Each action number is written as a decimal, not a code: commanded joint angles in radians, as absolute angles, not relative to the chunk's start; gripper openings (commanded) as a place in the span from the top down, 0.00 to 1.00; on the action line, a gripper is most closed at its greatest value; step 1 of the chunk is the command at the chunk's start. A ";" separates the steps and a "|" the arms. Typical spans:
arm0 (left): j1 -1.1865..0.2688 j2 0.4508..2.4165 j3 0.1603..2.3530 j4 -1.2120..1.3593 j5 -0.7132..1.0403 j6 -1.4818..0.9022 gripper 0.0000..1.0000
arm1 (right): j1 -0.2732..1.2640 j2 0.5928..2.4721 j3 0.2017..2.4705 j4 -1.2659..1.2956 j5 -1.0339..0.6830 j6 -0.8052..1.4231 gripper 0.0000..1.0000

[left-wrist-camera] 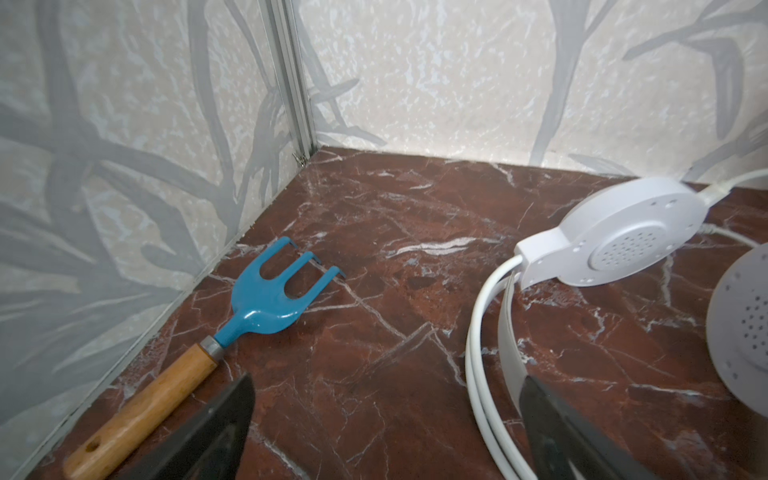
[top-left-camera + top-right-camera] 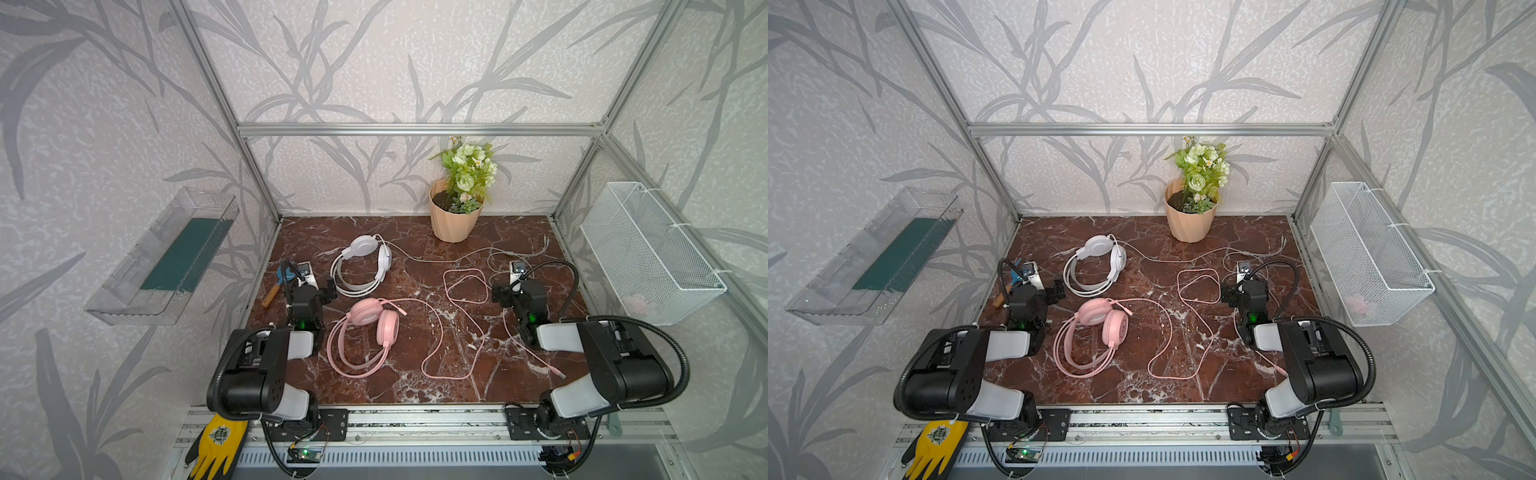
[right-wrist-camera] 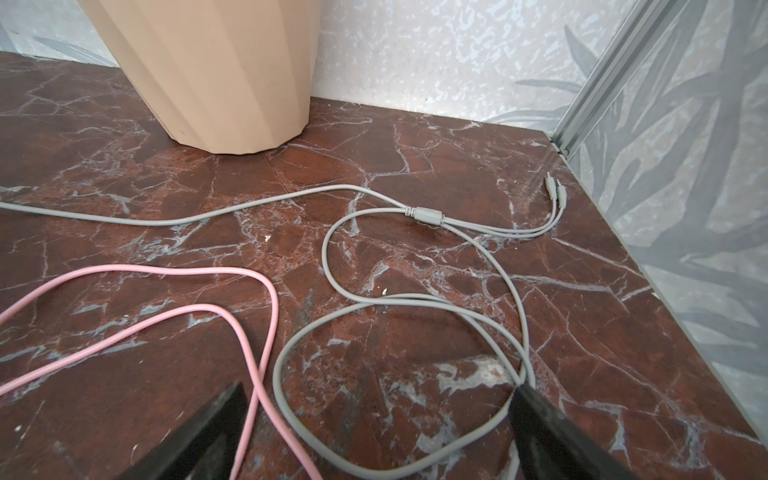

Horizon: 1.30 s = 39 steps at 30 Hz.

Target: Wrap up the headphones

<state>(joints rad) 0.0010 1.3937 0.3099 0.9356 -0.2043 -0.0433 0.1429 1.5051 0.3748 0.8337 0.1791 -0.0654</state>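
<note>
The white headphones [image 2: 360,266] [image 2: 1096,266] lie on the marble table at the back left, and their white cable [image 2: 457,258] [image 3: 374,299] trails right into loose loops. In front of them lie the pink headphones [image 2: 370,332] [image 2: 1098,330], whose pink cable [image 2: 465,286] [image 3: 249,291] snakes to the right. My left gripper [image 2: 307,276] [image 1: 386,382] stands open and empty just left of the white headband [image 1: 482,332]. My right gripper [image 2: 517,274] [image 3: 379,390] is open low over the cable loops, holding nothing.
A blue hand rake [image 1: 274,291] [image 2: 276,286] lies by the left wall. A beige flower pot [image 2: 453,220] [image 3: 208,75] stands at the back. A wire basket [image 2: 648,253] hangs on the right wall, a clear tray [image 2: 166,257] on the left. A yellow glove [image 2: 216,444] lies at the front.
</note>
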 commanded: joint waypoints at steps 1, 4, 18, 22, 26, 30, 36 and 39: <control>0.000 1.282 0.317 0.838 -0.177 -0.025 0.01 | 0.155 1.426 0.381 0.799 0.181 -0.086 0.01; 0.000 1.166 0.387 0.625 -0.165 -0.029 0.01 | 0.159 1.372 0.397 0.713 0.181 -0.086 0.01; -0.061 0.983 0.927 -0.525 -0.064 -0.270 0.01 | 0.210 1.097 0.558 0.216 0.078 -0.114 0.01; -0.159 1.026 1.038 -0.759 -0.088 -0.317 0.01 | 0.223 1.068 0.598 0.127 0.042 -0.123 0.01; -0.223 1.072 1.092 -0.922 -0.071 -0.407 0.01 | 0.248 1.066 0.628 0.081 0.034 -0.146 0.01; -0.244 1.114 1.124 -1.081 0.001 -0.478 0.01 | 0.284 1.068 0.664 0.028 0.037 -0.177 0.01; -0.260 1.123 1.069 -1.158 0.124 -0.670 0.01 | 0.310 1.061 0.653 0.015 0.065 -0.165 0.01; -0.284 1.140 1.015 -1.161 0.144 -0.701 0.01 | 0.317 1.052 0.638 0.015 0.076 -0.158 0.01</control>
